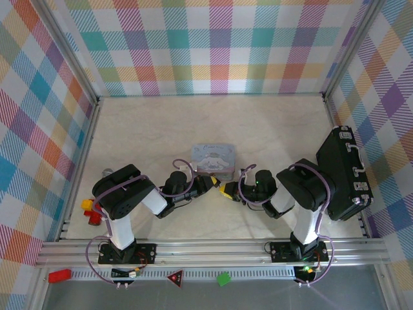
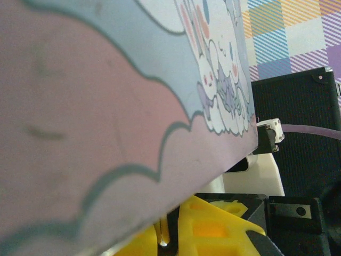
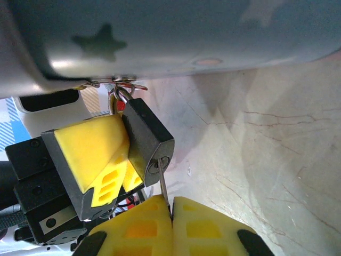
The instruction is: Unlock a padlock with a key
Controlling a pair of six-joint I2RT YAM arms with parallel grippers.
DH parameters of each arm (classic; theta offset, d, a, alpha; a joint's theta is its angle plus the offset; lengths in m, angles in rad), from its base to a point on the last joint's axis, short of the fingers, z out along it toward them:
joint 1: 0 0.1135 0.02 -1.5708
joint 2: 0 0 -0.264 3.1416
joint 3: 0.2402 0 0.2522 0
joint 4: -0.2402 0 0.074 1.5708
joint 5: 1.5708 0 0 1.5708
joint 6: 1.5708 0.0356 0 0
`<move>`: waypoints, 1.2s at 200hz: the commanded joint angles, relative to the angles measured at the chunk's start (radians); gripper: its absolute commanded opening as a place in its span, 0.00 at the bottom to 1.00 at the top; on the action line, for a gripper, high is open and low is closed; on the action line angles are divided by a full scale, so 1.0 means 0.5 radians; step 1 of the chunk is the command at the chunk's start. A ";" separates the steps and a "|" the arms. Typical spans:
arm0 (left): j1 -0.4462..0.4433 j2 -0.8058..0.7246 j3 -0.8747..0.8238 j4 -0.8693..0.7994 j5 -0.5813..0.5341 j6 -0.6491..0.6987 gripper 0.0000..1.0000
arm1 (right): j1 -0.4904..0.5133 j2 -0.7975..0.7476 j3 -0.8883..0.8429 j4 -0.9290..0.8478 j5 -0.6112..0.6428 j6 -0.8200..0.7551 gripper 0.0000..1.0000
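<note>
The right pincer (image 3: 171,205) is clenched on the key (image 3: 164,186), its 2 yellow fingertips pressed together around the thin blade; the padlock (image 3: 146,136) sits directly ahead of those tips, touching the key's far end, with the blade entered in the keyway on its lower face. The key's long axis runs straight out from the pincer into the lock body. The body continues on a slight tilt up to its shackle, which is hooked through the hasp (image 3: 121,82) of the light-blue cartoon tin (image 3: 160,37). So the turn, by my reading, must be a roll about that 1 line, with no sideways drag.

The left pincer (image 3: 120,154) comes in from the opposite side and grasps the padlock body, 1 yellow finger flat against its side and the other mostly hidden behind it; it is the steadying arm, the right the turning one. From above, the 2 pincers meet tip to tip just in front of the tin.

Count: 1 padlock, 1 key, 1 tin, 2 pincers; the shackle looks seated, so unlocking is not yet done.
</note>
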 commanded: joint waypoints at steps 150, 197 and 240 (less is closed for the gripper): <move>0.007 -0.198 -0.016 -0.264 0.155 -0.062 0.00 | -0.159 0.209 -0.039 0.075 0.044 0.032 0.00; 0.007 -0.225 -0.028 -0.252 0.144 -0.076 0.00 | -0.164 0.212 -0.036 0.072 0.056 0.029 0.00; 0.001 -0.198 -0.046 -0.151 0.117 -0.134 0.00 | -0.171 0.206 -0.045 0.093 0.067 0.037 0.01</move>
